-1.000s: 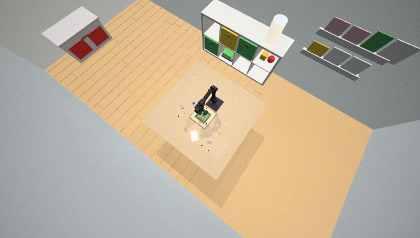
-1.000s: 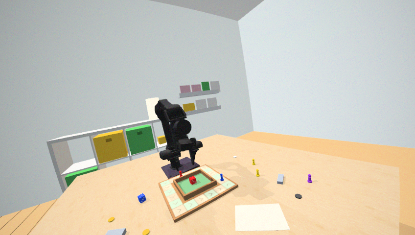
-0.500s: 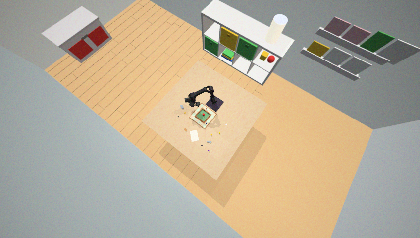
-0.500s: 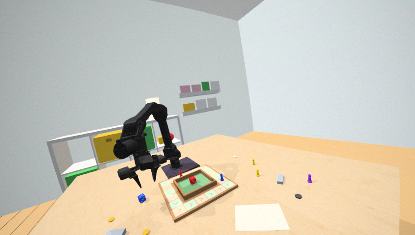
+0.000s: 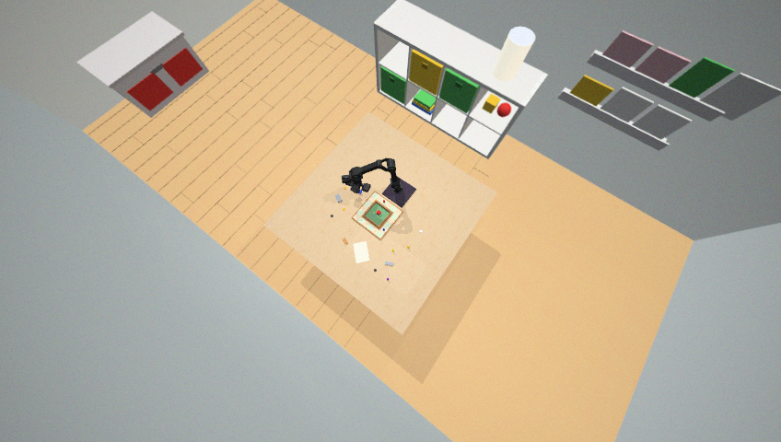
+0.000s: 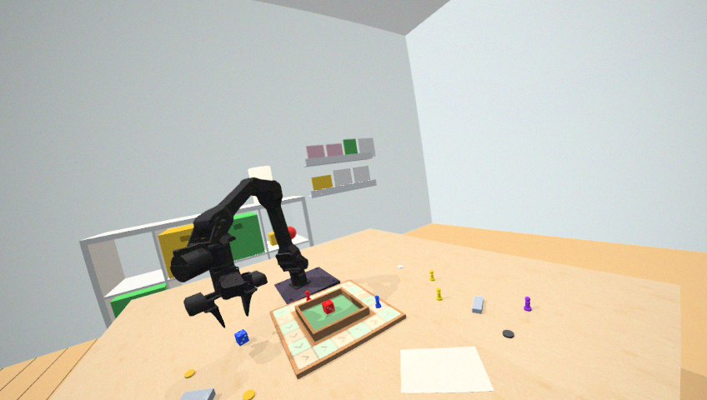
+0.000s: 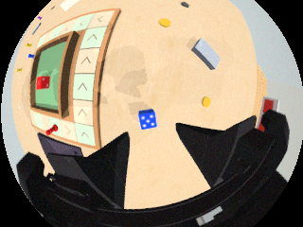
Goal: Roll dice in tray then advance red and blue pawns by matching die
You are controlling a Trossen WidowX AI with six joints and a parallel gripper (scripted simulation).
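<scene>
1. My hand (image 5: 361, 189) (image 6: 235, 321) (image 7: 151, 131): black, two tapered fingers, parted fairly wide, nothing held; raised above the pale wooden surface (image 5: 438, 191) (image 6: 595, 322) (image 7: 161, 61).
2. Blue cube die, white pips (image 5: 360, 191) (image 6: 241, 337) (image 7: 147, 119): on the surface, outside the board, ahead of my fingertips. Probably light, rigid, hard to damage; smooth faces may slip. Best taken low across two opposite sides, square to the faces; a corner grip could twist it out.
3. Red cube die, white pips (image 5: 378, 212) (image 6: 328, 307) (image 7: 43, 82): already inside the wood-walled, green-floored tray (image 5: 378, 226) (image 6: 342, 324) (image 7: 69, 76); to be left there.
4. Hidden or cut off: grey rectangular block (image 5: 338, 198) (image 6: 197, 395) (image 7: 206, 53), cropped in the exterior view; blue die's underside and far faces; red die's upper number, too small to read surely.
5. Hard to make out: from above, the blue die is a mere speck beside my dark fingers.
</scene>
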